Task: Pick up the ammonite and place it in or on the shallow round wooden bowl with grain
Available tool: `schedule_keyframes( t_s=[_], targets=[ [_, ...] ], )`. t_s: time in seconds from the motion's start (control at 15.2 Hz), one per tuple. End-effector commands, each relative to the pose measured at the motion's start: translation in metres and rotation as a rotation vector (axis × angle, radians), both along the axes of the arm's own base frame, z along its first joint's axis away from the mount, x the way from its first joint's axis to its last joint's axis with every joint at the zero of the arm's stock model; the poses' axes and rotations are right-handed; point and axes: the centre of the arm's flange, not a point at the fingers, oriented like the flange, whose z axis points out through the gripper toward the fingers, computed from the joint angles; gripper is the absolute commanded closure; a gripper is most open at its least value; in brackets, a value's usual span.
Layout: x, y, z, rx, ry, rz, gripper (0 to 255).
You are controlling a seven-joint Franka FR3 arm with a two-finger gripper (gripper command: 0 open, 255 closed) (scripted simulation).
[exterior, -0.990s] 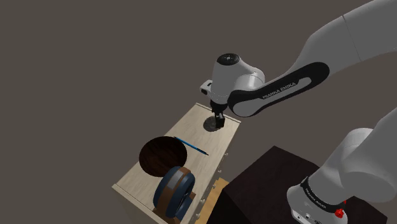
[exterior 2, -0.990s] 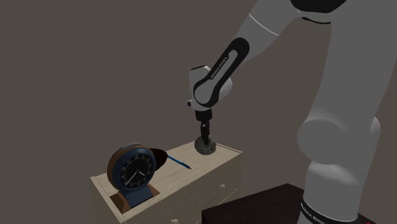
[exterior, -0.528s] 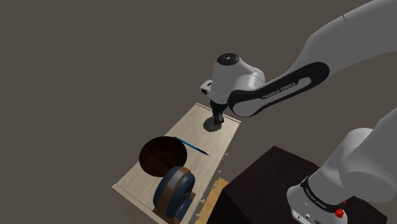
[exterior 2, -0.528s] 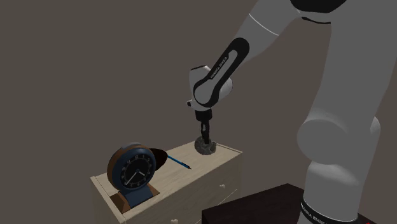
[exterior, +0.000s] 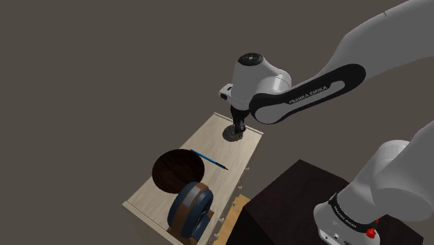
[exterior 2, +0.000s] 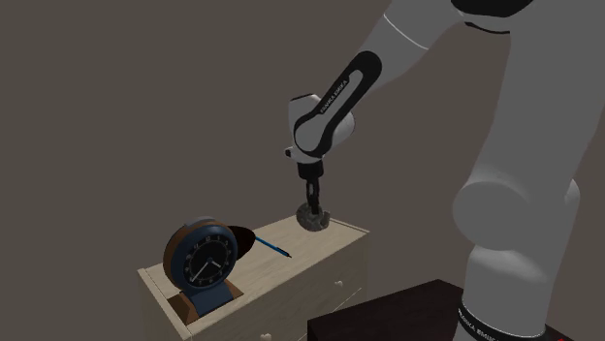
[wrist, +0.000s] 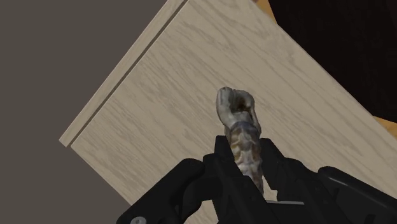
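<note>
Closest in the shoulder view, the blue clock [exterior: 189, 209] in its brown frame stood on the near end of the dresser [exterior: 209, 136], whose near corner was cut off by the picture's edge. Just beyond the clock, at about eleven o'clock from it, lay the dark round bowl [exterior: 177, 170], flat and open side up, so it looked ready to take a drop from above. In the second exterior view the clock hid most of it. A blue pen [exterior: 209, 159] lay just past the bowl, at its two o'clock, between it and the far end.

There you had the hand [wrist: 245, 149] pointing straight down, its fingers [wrist: 219, 159] clamped on the ammonite [wrist: 238, 114] across its flat sides with the shell on edge. That was probably the only way it fitted between them. The ammonite was over the dresser's far end, at one o'clock from the bowl. You could not tell whether it touched the wood or hung just clear, and the fingers covered part of its coil.
</note>
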Motion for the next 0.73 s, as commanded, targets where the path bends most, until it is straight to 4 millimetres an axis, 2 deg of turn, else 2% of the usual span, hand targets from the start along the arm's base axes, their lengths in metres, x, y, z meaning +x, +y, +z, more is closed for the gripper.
schedule_keyframes(
  t_s=[0.0,0.66],
  targets=[
    [0.0,0.0,0.01,0.0,0.0,0.0,255],
    [0.0,0.0,0.063,0.0,0.0,0.0,255]
  ],
)
